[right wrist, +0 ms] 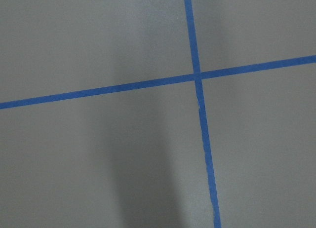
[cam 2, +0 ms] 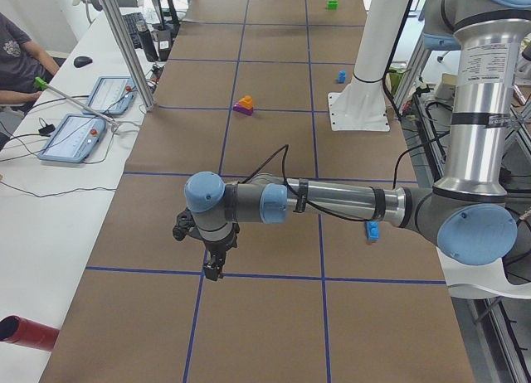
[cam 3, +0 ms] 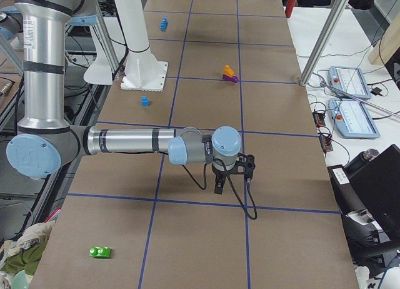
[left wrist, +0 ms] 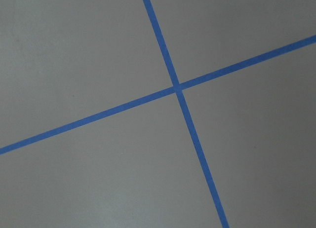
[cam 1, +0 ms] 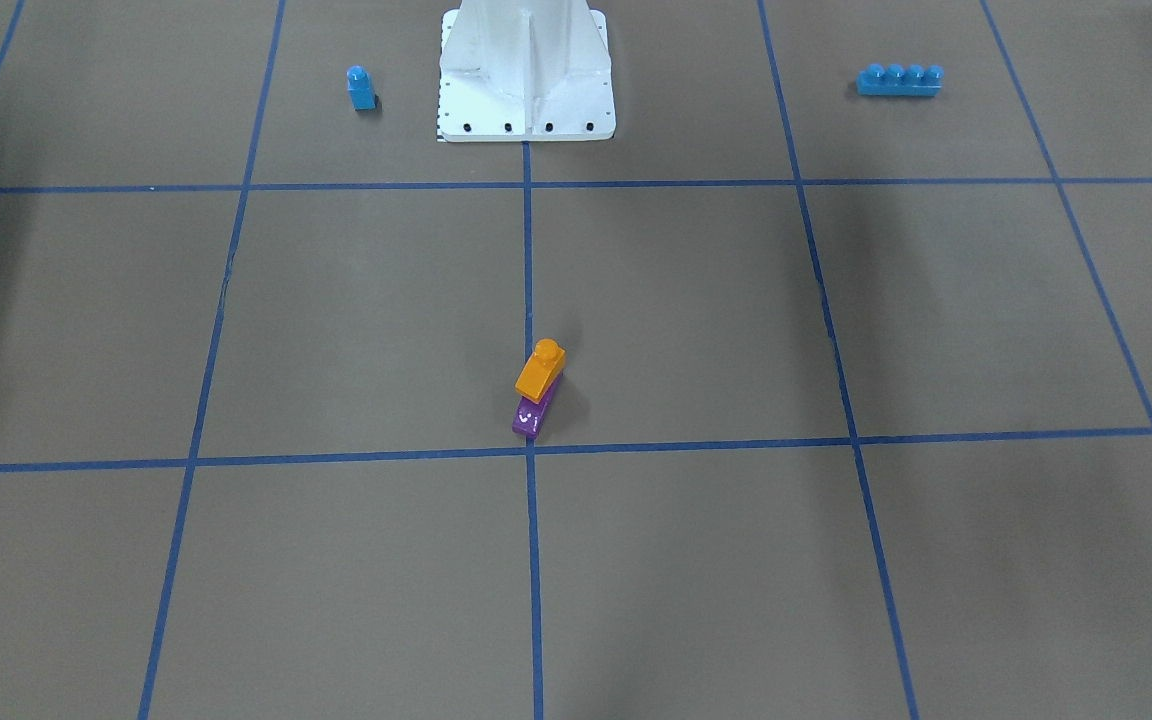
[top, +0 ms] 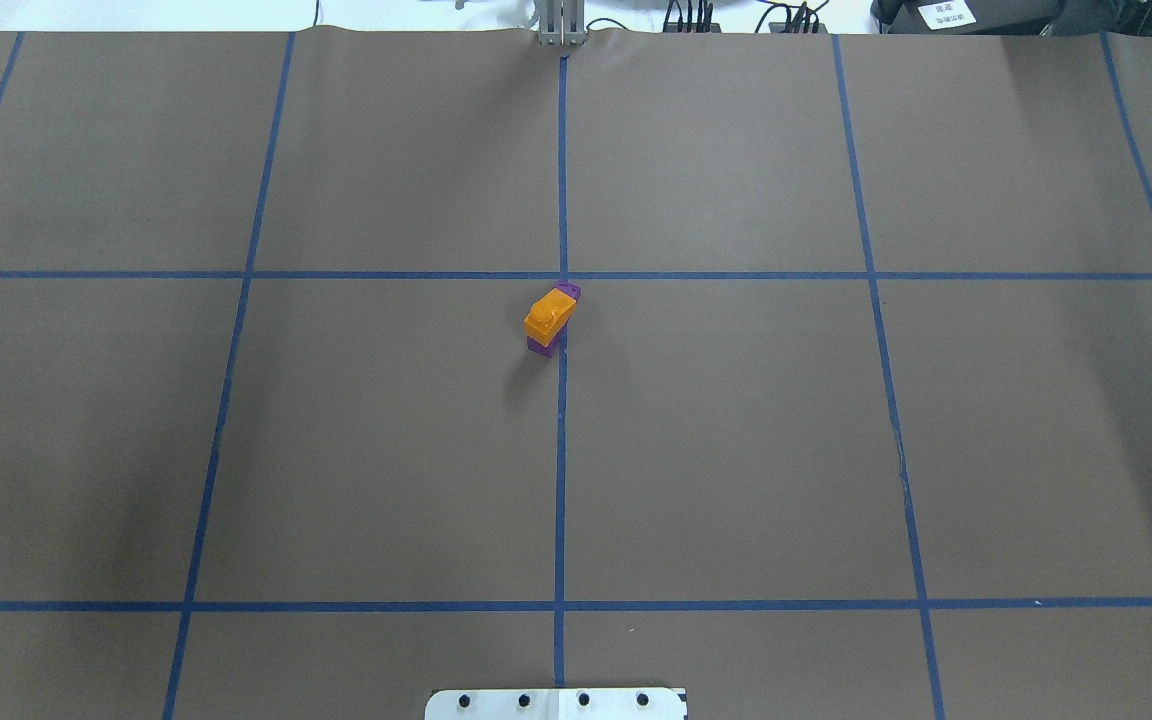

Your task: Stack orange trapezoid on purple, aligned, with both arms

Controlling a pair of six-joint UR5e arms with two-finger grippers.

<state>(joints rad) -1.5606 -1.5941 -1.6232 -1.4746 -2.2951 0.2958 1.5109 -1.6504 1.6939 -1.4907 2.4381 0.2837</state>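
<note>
The orange trapezoid (cam 1: 540, 370) sits on top of the purple brick (cam 1: 528, 415) near the table's centre line, its stud up. The purple brick's low end sticks out beyond the orange one. The stack also shows in the overhead view, orange (top: 548, 315) over purple (top: 568, 291). Both arms are far from it. My left gripper (cam 2: 213, 271) shows only in the exterior left view, pointing down over the table. My right gripper (cam 3: 218, 187) shows clearly only in the exterior right view, also pointing down. The right one is open; I cannot tell whether the left is open or shut. Both wrist views show only brown table and blue tape.
A small blue single-stud brick (cam 1: 361, 88) and a long blue four-stud brick (cam 1: 899, 79) flank the white base pedestal (cam 1: 526, 80). A green brick (cam 3: 99, 252) lies at the table's right end. Operator desks with tablets (cam 2: 76, 138) run along the far side.
</note>
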